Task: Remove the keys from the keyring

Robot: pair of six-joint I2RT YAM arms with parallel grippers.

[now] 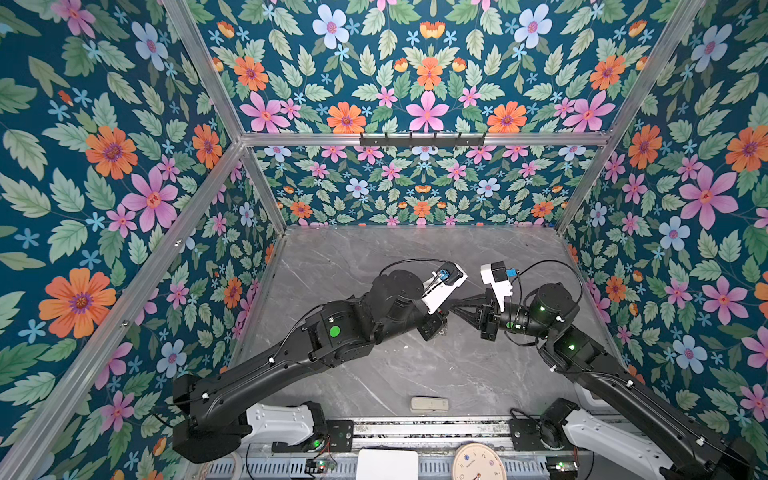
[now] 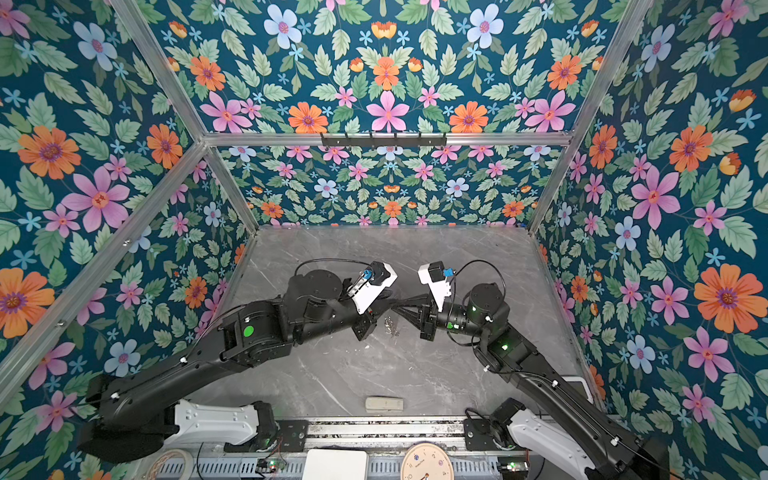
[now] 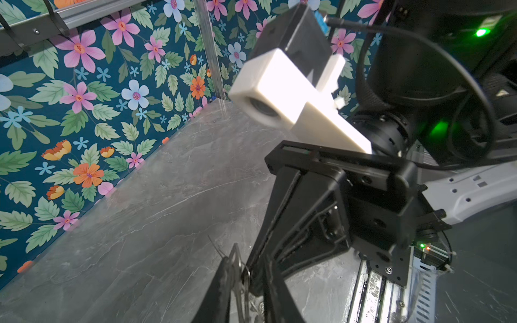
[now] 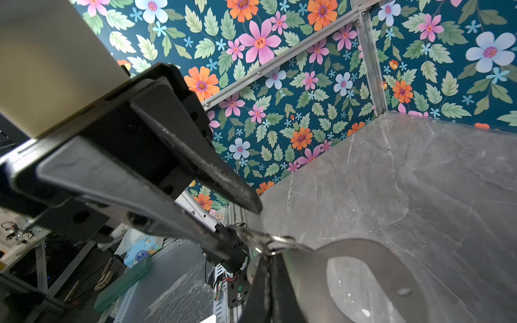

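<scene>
Both grippers meet above the middle of the grey table [image 1: 374, 270]. My right gripper [image 4: 270, 256] is shut on the keyring [image 4: 275, 241] at its small silver ring. The keyring's flat grey oval loop [image 4: 361, 249] hangs beside the right gripper's fingers. My left gripper [image 3: 247, 263] is open, its two fingers either side of the ring. A thin silver key [image 3: 237, 268] lies against one left finger [image 3: 223, 288], and the right gripper's tip sits in the gap. The keys [image 2: 390, 326] dangle below the two grippers. I cannot tell whether they are still on the ring.
A pale beige block [image 1: 429, 404] lies near the table's front edge. A round clock [image 1: 478, 463] and a white box [image 1: 387, 464] sit below the front rail. Floral walls close in the back and both sides.
</scene>
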